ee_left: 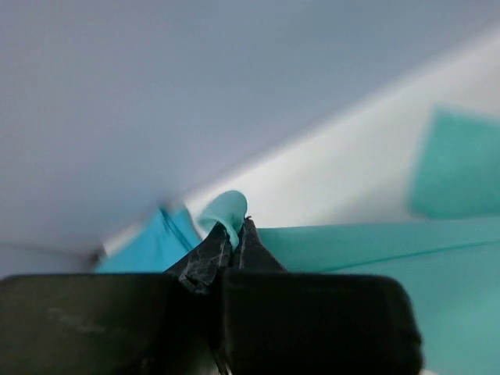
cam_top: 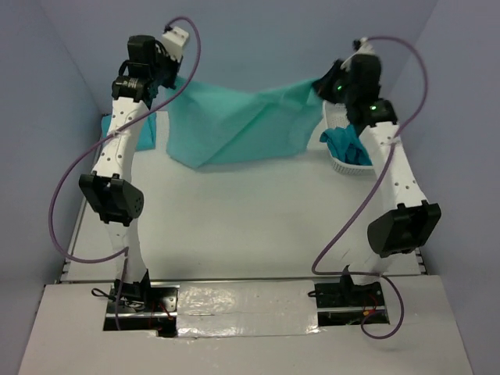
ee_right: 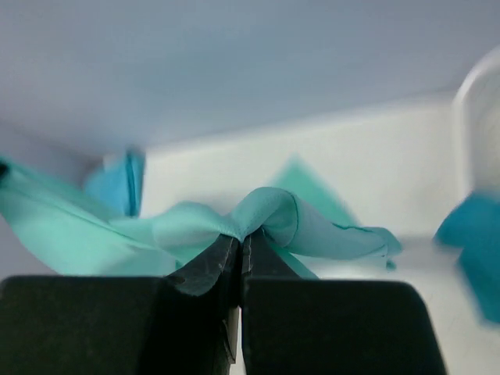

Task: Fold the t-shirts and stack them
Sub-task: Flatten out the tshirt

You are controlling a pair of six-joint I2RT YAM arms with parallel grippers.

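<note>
L gripper [ee_left: 232, 234] clamped on one end of teal t-shirt [cam_top: 234, 117], which hangs stretched over the bench [cam_top: 234, 226] btwn both arms, sagging mid-span. R gripper [ee_right: 242, 238] pinched on other end, beside white basket [cam_top: 344, 166] w/ bluer t-shirt [cam_top: 349, 144] inside.
</note>
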